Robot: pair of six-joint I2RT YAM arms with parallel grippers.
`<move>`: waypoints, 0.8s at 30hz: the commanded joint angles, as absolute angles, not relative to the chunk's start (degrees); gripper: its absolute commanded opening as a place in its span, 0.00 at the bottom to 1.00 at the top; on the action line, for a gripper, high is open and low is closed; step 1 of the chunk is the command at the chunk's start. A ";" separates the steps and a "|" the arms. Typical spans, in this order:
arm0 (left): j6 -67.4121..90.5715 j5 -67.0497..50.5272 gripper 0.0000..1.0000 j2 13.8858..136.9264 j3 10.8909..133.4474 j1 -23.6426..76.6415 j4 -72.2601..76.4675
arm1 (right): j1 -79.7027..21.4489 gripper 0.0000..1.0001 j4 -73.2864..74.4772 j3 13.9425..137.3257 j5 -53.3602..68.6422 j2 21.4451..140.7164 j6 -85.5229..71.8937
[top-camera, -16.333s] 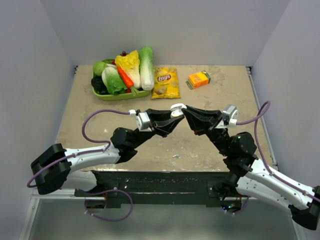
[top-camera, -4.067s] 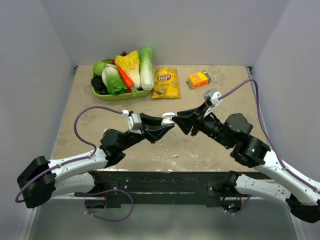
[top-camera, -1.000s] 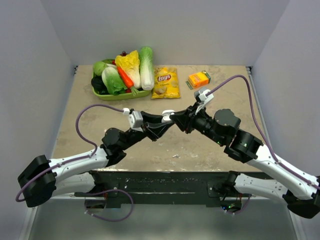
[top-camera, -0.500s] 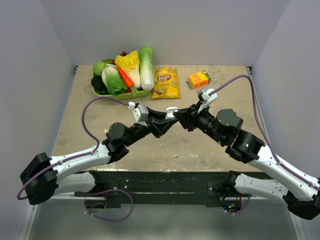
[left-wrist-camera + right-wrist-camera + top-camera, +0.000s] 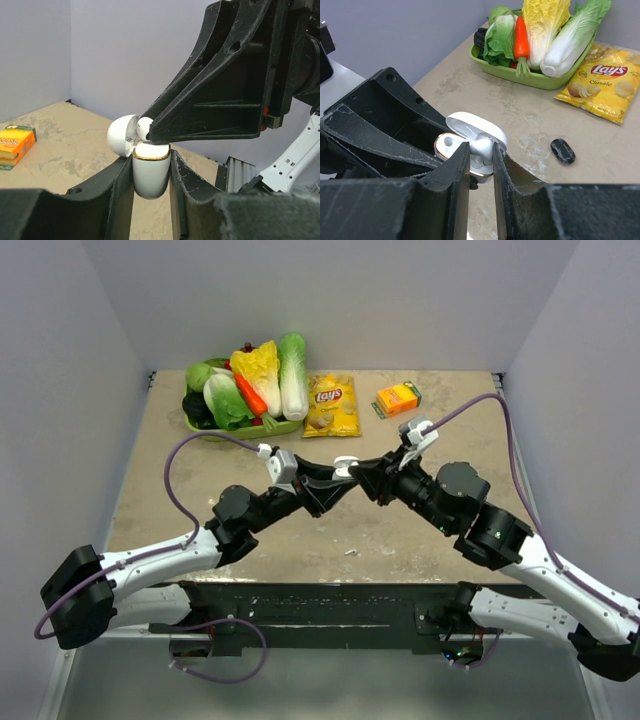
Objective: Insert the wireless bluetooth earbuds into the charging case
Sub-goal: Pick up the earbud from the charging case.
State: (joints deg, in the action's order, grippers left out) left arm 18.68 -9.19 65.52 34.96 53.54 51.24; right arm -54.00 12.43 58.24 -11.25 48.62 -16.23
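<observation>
White glossy egg-shaped charging case [image 5: 150, 177] gripped in left tool [image 5: 149, 167]; white rounded earbud [image 5: 144, 129] pinched by right tool [image 5: 480, 148], best seated squarely, gently.

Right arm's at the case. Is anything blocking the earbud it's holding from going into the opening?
Nothing visible. The left gripper holds the charging case upright, its lid swung back clear of the gold-rimmed mouth, and the white earbud in the right gripper sits right at that opening.
</observation>
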 commanded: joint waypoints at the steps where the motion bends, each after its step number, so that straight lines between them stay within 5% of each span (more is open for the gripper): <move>1: 19.07 -6.15 0.00 66.09 34.54 52.91 48.08 | -53.88 0.00 6.42 58.89 -14.85 45.44 -15.47; 24: 18.37 -7.55 0.00 65.48 28.40 52.91 57.63 | -53.96 0.00 3.34 57.39 -12.23 44.21 -16.17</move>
